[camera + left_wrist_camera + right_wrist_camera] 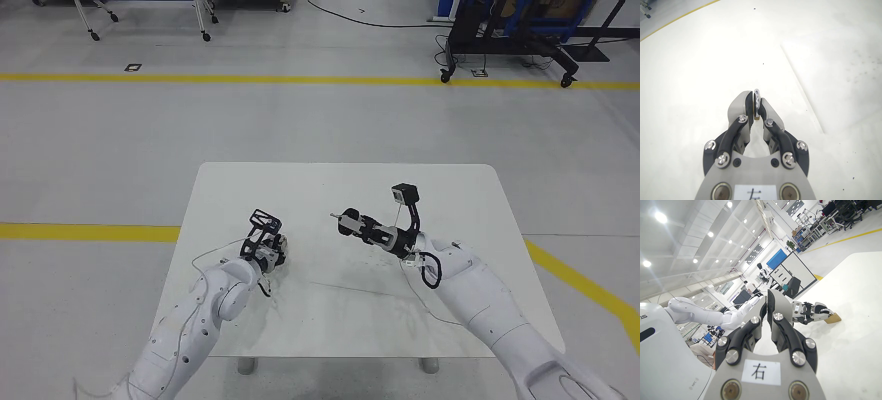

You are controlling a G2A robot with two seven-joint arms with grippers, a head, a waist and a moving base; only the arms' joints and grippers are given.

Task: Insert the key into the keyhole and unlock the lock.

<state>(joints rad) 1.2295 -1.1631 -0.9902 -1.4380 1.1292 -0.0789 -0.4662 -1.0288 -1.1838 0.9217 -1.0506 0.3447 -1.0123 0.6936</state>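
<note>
left end effector (755,101) tight on brass lock (834,318); right end effector (767,303) tight on key (332,214)

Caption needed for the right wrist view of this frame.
Right gripper shut in the foreground; beyond it, the left gripper holds the brass lock at the white table.

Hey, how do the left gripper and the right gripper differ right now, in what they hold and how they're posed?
The left gripper is clamped on the lock by its shackle; the right gripper pinches a thin key, tip sticking out. The left gripper sits low, the brass lock body at the table; the right gripper lies more level, pointing roughly toward the left one. Both are shut, with a gap between them.
</note>
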